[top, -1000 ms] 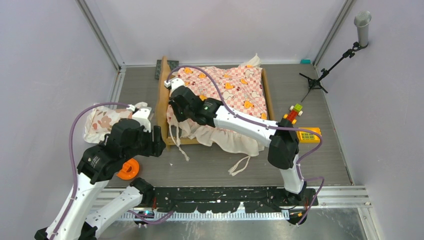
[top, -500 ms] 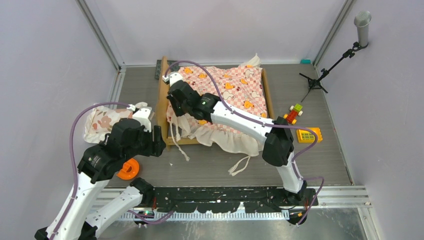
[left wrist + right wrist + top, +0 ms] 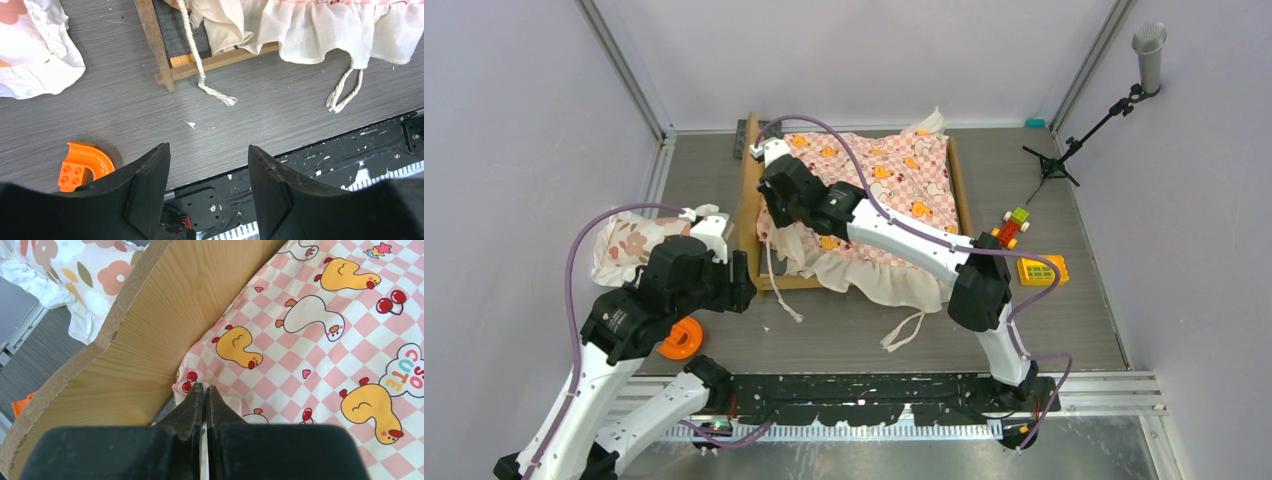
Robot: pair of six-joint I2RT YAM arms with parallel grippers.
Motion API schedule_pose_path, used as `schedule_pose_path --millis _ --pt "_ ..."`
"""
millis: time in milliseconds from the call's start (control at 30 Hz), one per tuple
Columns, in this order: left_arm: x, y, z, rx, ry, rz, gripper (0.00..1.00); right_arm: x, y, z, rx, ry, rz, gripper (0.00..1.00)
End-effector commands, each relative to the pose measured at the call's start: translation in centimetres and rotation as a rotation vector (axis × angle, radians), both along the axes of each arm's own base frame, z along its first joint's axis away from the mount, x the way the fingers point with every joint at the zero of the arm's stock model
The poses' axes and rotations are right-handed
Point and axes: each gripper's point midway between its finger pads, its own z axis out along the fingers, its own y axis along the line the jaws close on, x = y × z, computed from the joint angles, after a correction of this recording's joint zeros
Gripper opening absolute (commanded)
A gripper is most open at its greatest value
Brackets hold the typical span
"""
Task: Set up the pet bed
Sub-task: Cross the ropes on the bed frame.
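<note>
The pet bed point(image 3: 748, 215) lies mid-desk, long axis left-right, its headboard just left of the right claw point(image 3: 204, 389), clamped on the checkered sheet point(image 3: 320, 355); the left claw point(image 3: 207, 165) gapes near-left.

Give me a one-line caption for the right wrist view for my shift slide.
Right hand shut on the pink-checkered sheet, pinching its edge beside the headboard of the pet bed.
</note>
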Motion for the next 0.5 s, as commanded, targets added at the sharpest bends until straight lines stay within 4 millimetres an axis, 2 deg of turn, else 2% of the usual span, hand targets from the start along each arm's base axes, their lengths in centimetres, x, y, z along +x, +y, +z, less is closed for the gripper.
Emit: schedule_pose_path --millis 0,233,467 --pt "0.4 -0.2 0.5 -0.015 -0.022 0.004 0.6 -0.1 0.8 2.2 0.056 -0.013 0.024 0.04" --pt "0.4 -0.2 0.5 -0.013 -0.02 0.002 0.6 -2.2 1.0 2.7 0.101 0.057 0.093 0.04" --pt "0.4 -0.2 0.5 -0.014 -0.023 0.003 0.6 -4.3 0.4 2.3 0.091 0.129 0.149 0.04"
